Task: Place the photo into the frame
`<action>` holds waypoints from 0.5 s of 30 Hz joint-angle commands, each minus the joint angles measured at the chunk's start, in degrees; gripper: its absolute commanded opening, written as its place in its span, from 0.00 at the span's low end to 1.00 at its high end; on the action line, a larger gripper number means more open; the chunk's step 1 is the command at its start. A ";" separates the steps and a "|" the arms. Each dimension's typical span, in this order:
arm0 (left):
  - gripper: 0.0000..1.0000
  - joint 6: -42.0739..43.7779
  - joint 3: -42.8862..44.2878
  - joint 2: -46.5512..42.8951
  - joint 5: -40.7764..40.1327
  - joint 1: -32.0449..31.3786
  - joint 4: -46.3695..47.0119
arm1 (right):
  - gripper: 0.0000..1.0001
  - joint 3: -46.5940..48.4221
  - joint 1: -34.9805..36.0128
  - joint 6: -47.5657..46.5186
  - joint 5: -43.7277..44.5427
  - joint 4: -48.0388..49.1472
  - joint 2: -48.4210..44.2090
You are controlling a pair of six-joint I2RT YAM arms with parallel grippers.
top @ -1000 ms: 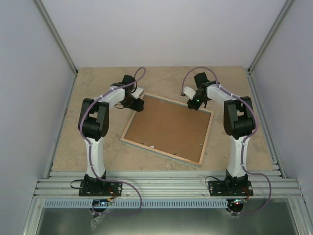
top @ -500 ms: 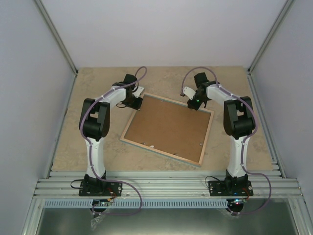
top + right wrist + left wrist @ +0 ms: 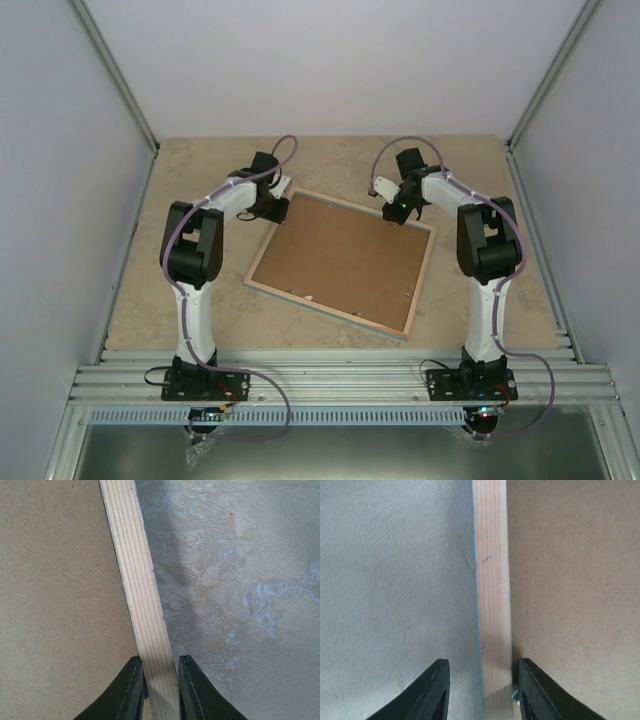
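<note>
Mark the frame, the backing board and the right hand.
frame (image 3: 328,311), top view, near wooden rim.
backing board (image 3: 345,262), top view, centre of the brown panel.
right hand (image 3: 159,658), right wrist view, midway between fingertips straddling the rim.

The left arm (image 3: 192,250) and the right arm (image 3: 486,245) are both leaning forward from their bases, elbows raised and wrists bending downward. The left gripper (image 3: 480,692) is hanging with its fingers (image 3: 432,695) spread apart, straddling the rim of the frame (image 3: 492,580), with a gap showing beside the outer finger. The right gripper (image 3: 159,692) is pinching the rim, both fingers pressing against the wood.
</note>
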 commanded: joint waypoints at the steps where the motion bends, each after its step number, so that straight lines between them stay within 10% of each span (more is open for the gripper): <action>1: 0.43 -0.94 0.88 1.06 0.74 0.54 -6.06 | 0.17 -0.36 -0.96 3.39 2.95 -0.01 2.42; 10: 0.46 -1.67 -0.18 2.84 -0.79 -0.25 -7.87 | 0.16 -1.18 -0.87 5.12 3.90 0.80 2.19; 15: 0.24 1.31 -1.32 3.10 -4.17 -0.25 -8.70 | 0.13 -1.76 -0.96 5.66 4.89 1.45 1.87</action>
